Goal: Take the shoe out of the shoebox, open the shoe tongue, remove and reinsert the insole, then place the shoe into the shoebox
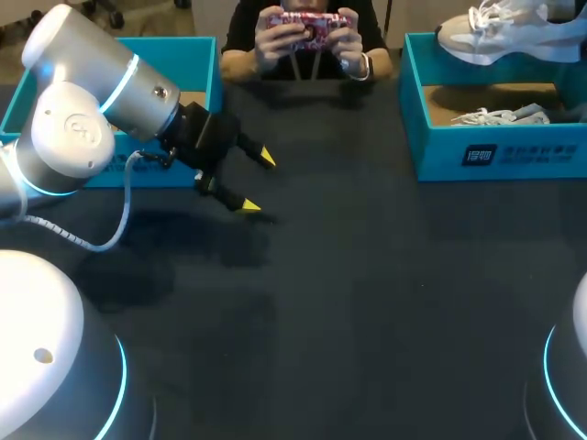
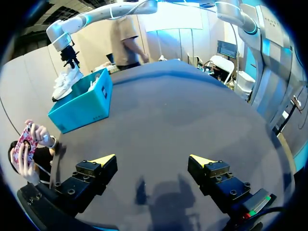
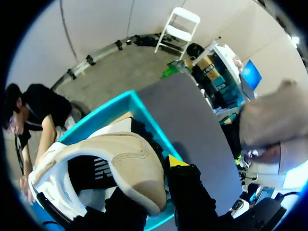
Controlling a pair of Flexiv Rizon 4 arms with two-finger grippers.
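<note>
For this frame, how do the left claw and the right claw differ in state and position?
The left claw is open and empty; the right claw is shut on the pale shoe. The left claw hangs over bare table; the right claw holds the shoe up over the teal shoebox. Shared: both have black fingers with yellow tips.

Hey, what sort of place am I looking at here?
Probably a robotics lab or test workspace: a robot arm reaches over a dark table, and a white shoe is held above a teal shoebox, apparently as practice props.
</note>
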